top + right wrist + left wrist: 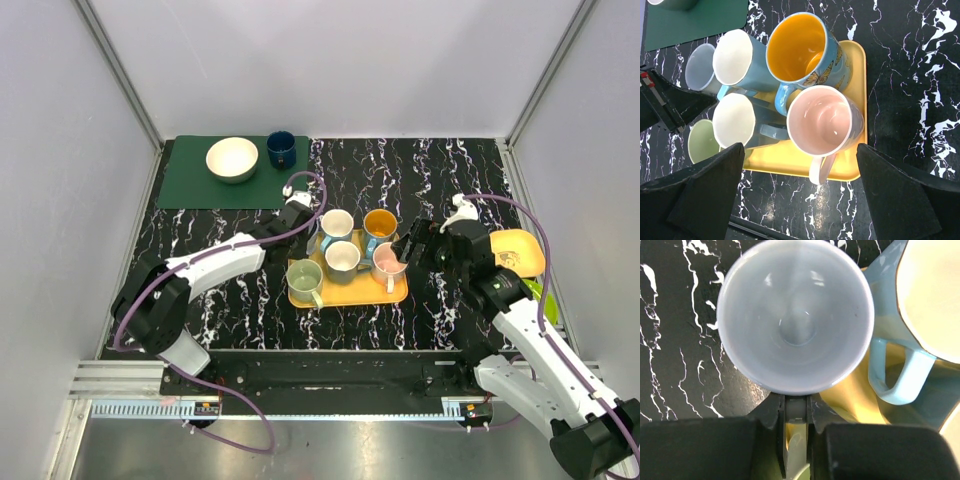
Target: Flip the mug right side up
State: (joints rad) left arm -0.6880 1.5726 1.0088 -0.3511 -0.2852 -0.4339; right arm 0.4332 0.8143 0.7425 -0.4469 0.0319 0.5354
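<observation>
Black, white-veined tabletop (450,180) lies under the left gripper (796,412), whose jaws are pinched tight on the handle of the pale grey mug (795,315). That mug sits mouth-up at the left edge of the yellow tray (775,165), mostly over bare table and just beside a light blue mug (920,290). Spread wide and empty, the right gripper (800,150) straddles the pink mug (822,122), with the orange-lined mug (800,50) and a white-lined mug (702,142) crowded near.
</observation>
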